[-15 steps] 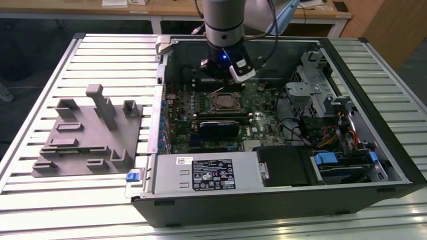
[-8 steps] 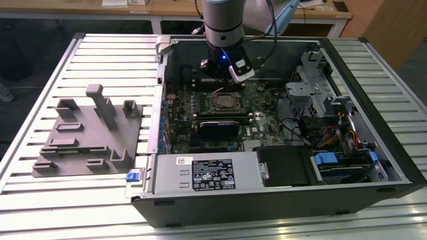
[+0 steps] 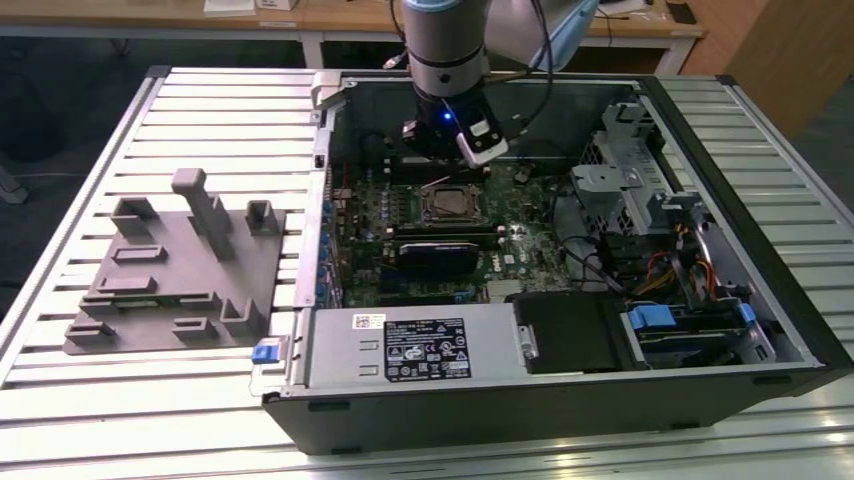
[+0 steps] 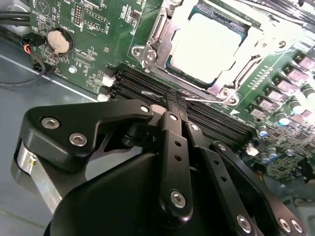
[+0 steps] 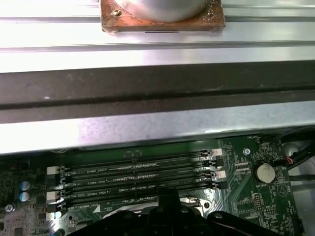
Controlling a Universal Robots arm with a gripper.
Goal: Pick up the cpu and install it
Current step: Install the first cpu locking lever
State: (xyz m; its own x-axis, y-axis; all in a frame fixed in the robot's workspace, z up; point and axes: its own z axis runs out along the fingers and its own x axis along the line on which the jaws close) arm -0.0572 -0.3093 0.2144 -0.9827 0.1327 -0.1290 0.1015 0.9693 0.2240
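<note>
On the slatted worktop (image 3: 200, 400) your clenched, empty end effector (image 4: 172, 103) hovers over the memory slots (image 4: 147, 88), the cpu (image 4: 206, 44) seated in its socket just beyond the fingertips

The arm (image 3: 445, 45) is a thick silver-grey cylinder with a pale blue cap near the top. Below it sits a black wrist section showing a small blue light, with a white-and-grey block (image 3: 482, 141) fixed to its side and black cables looping off beside it. In the second wrist view the gripper (image 4: 173, 105) is glossy black: broad rounded linkage plates and narrow bars, joined by round silver screws and pins. A silver metal cylinder edge sits beneath the linkage.
</note>
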